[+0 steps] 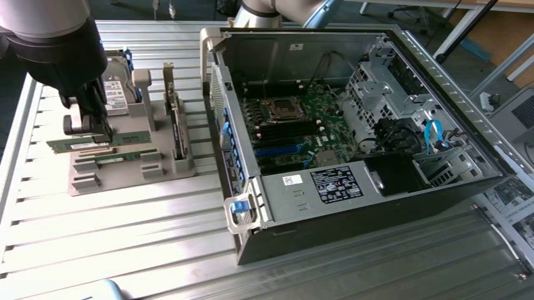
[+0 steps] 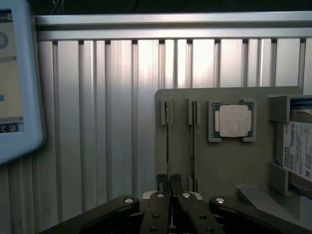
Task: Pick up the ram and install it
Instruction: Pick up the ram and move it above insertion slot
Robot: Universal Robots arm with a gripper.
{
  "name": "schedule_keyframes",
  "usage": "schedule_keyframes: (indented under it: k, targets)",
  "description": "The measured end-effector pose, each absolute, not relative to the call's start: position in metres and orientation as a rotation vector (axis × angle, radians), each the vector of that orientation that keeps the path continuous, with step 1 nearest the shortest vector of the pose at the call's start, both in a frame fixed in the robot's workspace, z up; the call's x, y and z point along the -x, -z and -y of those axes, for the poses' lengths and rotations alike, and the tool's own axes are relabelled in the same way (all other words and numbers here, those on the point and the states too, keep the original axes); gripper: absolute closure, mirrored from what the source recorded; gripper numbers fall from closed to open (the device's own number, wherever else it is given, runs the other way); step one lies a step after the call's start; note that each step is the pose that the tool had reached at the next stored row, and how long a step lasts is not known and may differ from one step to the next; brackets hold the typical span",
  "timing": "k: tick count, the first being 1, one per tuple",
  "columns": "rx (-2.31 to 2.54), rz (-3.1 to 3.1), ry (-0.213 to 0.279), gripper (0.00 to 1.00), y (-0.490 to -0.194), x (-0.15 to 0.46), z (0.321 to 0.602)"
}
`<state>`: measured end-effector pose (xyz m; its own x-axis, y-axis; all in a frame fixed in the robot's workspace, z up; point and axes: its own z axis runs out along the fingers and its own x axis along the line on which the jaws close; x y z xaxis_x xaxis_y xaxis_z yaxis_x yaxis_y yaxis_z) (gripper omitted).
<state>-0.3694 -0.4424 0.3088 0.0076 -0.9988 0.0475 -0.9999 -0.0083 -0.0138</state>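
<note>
Met, at the exterior view's far left, the dark arm (image 1: 50,37) reaching down over the slatted metal table (image 1: 109,231). Found the gripper (image 1: 100,135) beneath it clenched on the ram (image 1: 74,145), a long green stick with a white sticker, held in the air above the grey fixture (image 1: 125,175) on that side. Confirmed the grip through the wrist view: black fingertips (image 2: 162,179) pressed together on the middle of the ram (image 2: 167,141), seen edge-on as a thin line running away. Noted a second green stick (image 1: 117,157) just beside the first, lower in the exterior view, untouched by the gripper and, in the wrist view, parallel to the ram. Picked out past it in the wrist view a square silver processor (image 2: 234,120) in its own recess, a hard drive (image 2: 298,148) with a white label at the fixture's edge, and a white-framed screen (image 2: 14,73) off the fixture, over the table slats. Passed, further right in the exterior view, a card (image 1: 175,119) standing on edge along the fixture's side nearest the computer. Reached last the open computer case (image 1: 351,234), well apart from the gripper, with the green motherboard (image 1: 311,128) exposed inside and a blue cable (image 1: 431,136) looped toward the exterior view's right.
</note>
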Motion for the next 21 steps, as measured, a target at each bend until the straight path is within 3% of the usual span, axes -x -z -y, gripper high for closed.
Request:
schedule_keyframes:
  k: [21]
  targets:
    - [-2.213, 2.195, -0.068, 0.88, -0.320, 0.369, 0.442]
